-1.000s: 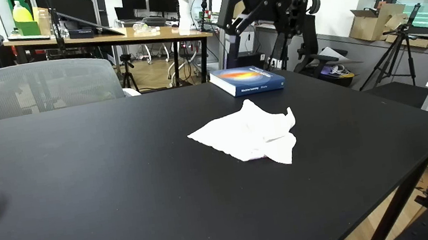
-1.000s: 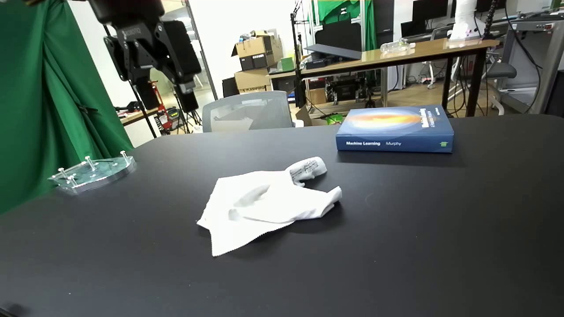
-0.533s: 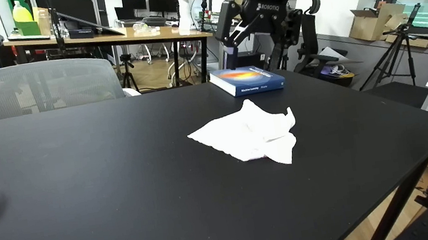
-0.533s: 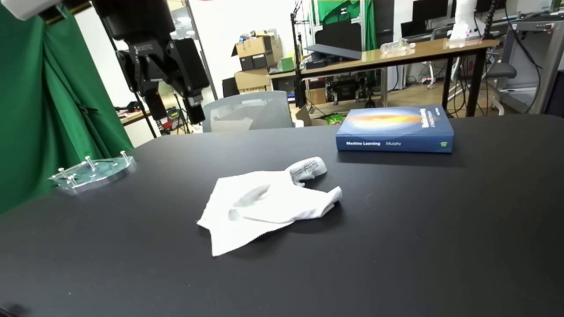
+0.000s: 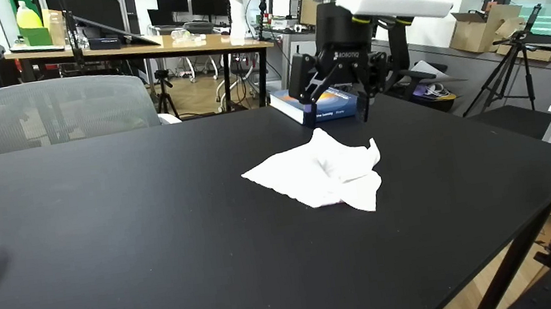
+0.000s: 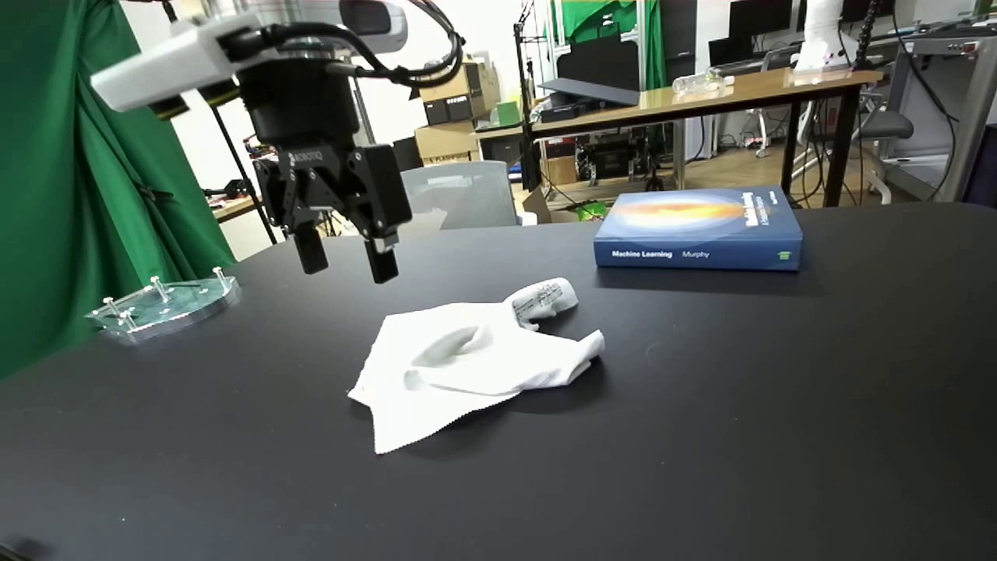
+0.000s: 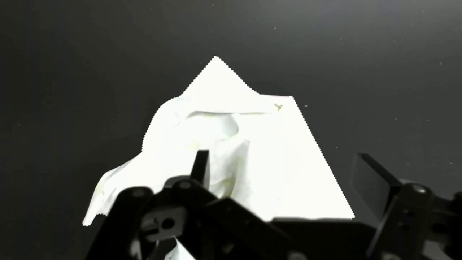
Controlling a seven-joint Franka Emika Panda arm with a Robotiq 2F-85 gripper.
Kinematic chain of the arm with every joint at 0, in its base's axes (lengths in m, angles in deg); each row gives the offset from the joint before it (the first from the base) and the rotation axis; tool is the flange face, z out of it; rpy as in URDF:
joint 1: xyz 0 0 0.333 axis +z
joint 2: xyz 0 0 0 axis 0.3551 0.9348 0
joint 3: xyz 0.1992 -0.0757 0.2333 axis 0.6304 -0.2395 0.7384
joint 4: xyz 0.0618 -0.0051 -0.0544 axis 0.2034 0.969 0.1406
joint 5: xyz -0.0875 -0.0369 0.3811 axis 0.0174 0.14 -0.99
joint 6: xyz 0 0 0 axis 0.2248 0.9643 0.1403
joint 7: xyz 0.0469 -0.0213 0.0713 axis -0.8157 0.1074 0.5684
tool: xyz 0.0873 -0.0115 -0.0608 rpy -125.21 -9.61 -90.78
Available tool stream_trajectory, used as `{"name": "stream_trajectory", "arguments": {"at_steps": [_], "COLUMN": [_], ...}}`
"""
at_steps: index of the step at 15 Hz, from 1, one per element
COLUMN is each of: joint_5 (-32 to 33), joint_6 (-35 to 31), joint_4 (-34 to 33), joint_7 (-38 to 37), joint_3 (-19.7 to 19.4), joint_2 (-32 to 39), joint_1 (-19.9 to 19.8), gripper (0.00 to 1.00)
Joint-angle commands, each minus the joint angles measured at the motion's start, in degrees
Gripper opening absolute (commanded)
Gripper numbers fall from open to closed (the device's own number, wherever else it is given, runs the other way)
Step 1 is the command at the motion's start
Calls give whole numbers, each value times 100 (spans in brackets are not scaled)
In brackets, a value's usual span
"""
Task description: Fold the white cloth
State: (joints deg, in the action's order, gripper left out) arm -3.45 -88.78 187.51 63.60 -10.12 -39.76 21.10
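Note:
The white cloth lies crumpled on the black table, with raised folds in its middle; it shows in both exterior views (image 5: 305,174) (image 6: 467,358) and in the wrist view (image 7: 281,137). One pointed corner stands out at the top of the wrist view, and a rolled end with printed text shows in an exterior view. My gripper is open and empty in both exterior views (image 5: 337,115) (image 6: 348,267), in the air above the table near the cloth. In the wrist view the gripper (image 7: 283,159) has one finger over the folds and one beyond the cloth's right edge. The gripper hides the cloth's lower part there.
A thick blue book (image 5: 332,103) lies on the table (image 5: 130,221) at the back; in an exterior view it (image 6: 697,230) lies right of the cloth. A clear plate with bolts (image 6: 167,304) lies at the table's far left in that view. A grey chair (image 5: 57,111) stands behind the table.
My open gripper has come down towards the table and, in an exterior view, moved right, closer to the cloth. The cloth and the book have not moved.

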Motion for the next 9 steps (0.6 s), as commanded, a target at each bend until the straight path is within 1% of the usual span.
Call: {"name": "stream_trajectory", "arguments": {"at_steps": [1,3,5,9], "joint_5": [436,430,286,200], "joint_6": [-176,-493,-736,-1015], "joint_4": [-578,-753,-940,-1281], "joint_7": [-132,-154,-86,-75], "joint_3": [-127,-138,-89,-33], "joint_2": [725,997,1266,1748], "joint_1": [28,76,100,208], "gripper": [100,100,100,100]}}
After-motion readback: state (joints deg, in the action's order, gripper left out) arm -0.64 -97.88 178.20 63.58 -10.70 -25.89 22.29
